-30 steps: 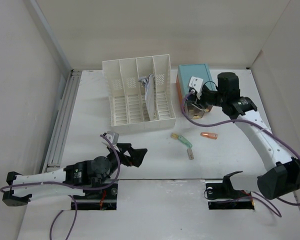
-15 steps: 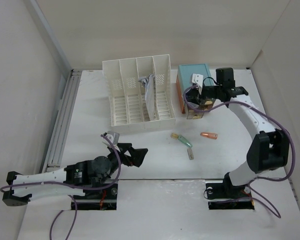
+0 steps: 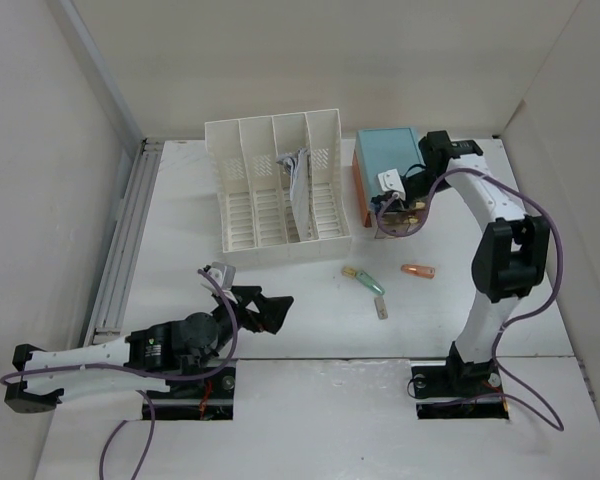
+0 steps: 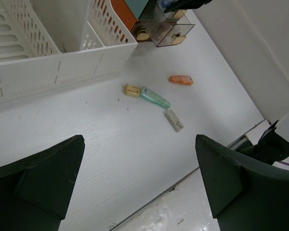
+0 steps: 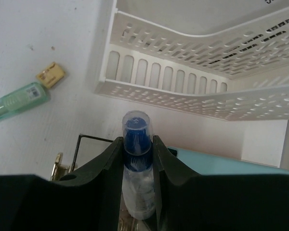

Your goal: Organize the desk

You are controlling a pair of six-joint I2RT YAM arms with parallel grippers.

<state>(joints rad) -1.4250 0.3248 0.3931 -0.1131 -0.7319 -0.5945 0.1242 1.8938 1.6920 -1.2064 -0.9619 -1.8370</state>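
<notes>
The right tool (image 5: 136,140), pinching a thick blue-tipped tube (image 5: 136,129) lengthwise, hangs over the open clear drawer (image 4: 167,32); the left tool (image 4: 139,183), spread, lies well apart.

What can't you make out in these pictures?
Right wrist view: fingers and the bottom edge hide the body of the tube in the right gripper.
Left wrist view: the top edge cuts the drawer; top view: the gripper partly covers it, so contents unseen.
Every view: the grey item is too small to identify.
Top view: rack walls hide most of the papers.
</notes>
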